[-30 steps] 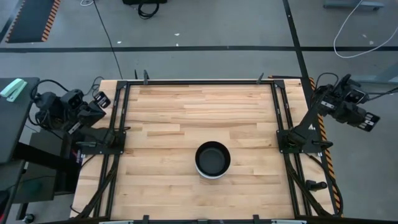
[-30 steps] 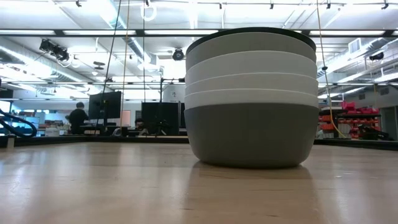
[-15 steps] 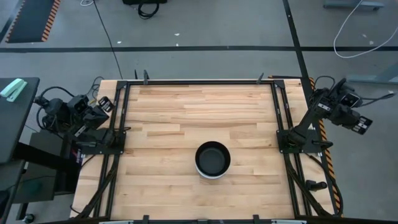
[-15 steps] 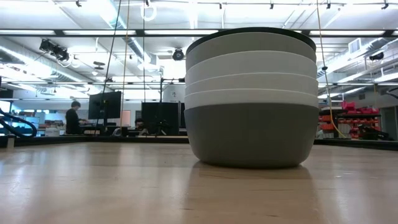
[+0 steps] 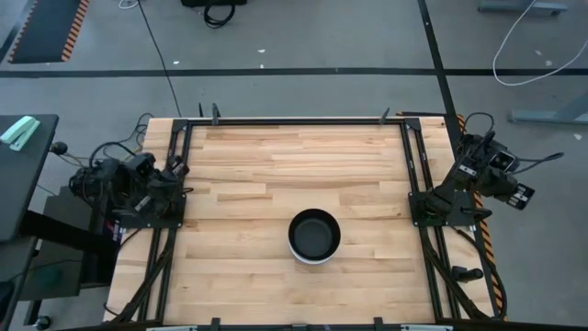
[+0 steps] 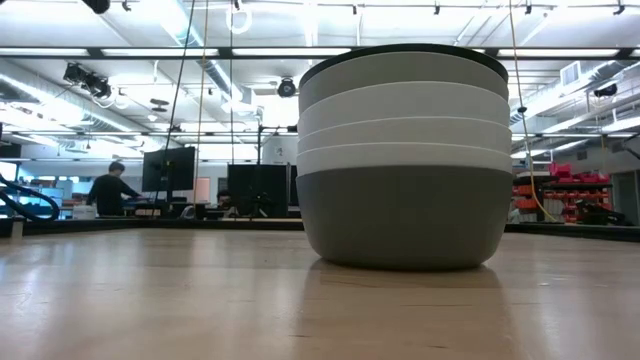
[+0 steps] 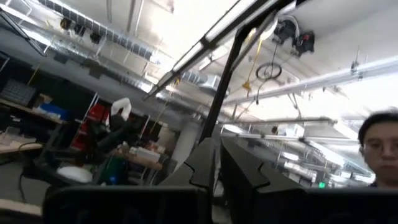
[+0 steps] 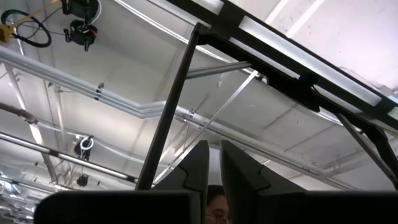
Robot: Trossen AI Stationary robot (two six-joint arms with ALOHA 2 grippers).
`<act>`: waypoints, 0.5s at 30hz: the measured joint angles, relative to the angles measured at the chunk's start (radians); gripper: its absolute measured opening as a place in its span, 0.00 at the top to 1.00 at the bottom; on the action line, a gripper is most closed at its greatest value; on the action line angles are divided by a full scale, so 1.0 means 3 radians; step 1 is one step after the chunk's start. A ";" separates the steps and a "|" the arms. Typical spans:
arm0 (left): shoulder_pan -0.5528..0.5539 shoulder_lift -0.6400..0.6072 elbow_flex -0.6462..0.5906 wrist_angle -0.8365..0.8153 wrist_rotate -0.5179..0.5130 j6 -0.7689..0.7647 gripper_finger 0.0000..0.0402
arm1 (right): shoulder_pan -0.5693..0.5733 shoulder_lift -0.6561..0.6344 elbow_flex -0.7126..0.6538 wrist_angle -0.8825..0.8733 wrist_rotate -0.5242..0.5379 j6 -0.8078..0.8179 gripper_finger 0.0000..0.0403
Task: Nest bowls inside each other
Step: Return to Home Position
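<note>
Now all six bowls stand as one stack (image 5: 314,236) near the middle of the wooden surface (image 5: 276,156), about midway between my left arm (image 5: 129,179) and my right arm (image 5: 478,175). From table height the layers read clearly: the dark grey bowl (image 6: 405,215) is at the bottom, three white bowls (image 6: 405,132) show as bands above it, then the light grey bowl (image 6: 400,68), and the black bowl (image 6: 400,47) sits on top as a thin dark rim. From above only the black inside shows, ringed by a pale edge. The stack looks level and seated, with no bowl tipped or riding high, and no loose bowl lies anywhere else on the surface. I judge the nesting itself finished; what is left is only for me to settle both arms at rest. Each arm is folded at its own side of the surface, well apart from the stack. Both wrist cameras point up at the ceiling lights and beams. My left jaws are drawn almost together with only a sliver between them and grip nothing; my right jaws look the same, narrow and empty. A person (image 6: 110,190) stands far off in the room behind.
</note>
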 joint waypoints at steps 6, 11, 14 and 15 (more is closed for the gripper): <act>0.0000 -0.0003 -0.0225 0.0073 -0.0066 -0.0186 0.93 | 0.0000 0.0000 -0.0346 0.0475 -0.0001 0.0024 0.88; -0.0001 -0.0006 -0.0301 0.0062 -0.0076 -0.0277 0.91 | 0.0000 0.0001 -0.0596 0.0872 -0.0002 0.0046 0.88; -0.0001 -0.0006 -0.0349 0.0049 -0.0075 -0.0314 0.90 | 0.0000 0.0003 -0.0729 0.1085 -0.0001 0.0064 0.88; 0.0000 -0.0006 -0.0363 0.0052 -0.0068 -0.0317 0.90 | 0.0000 0.0001 -0.0771 0.1144 -0.0003 0.0068 0.88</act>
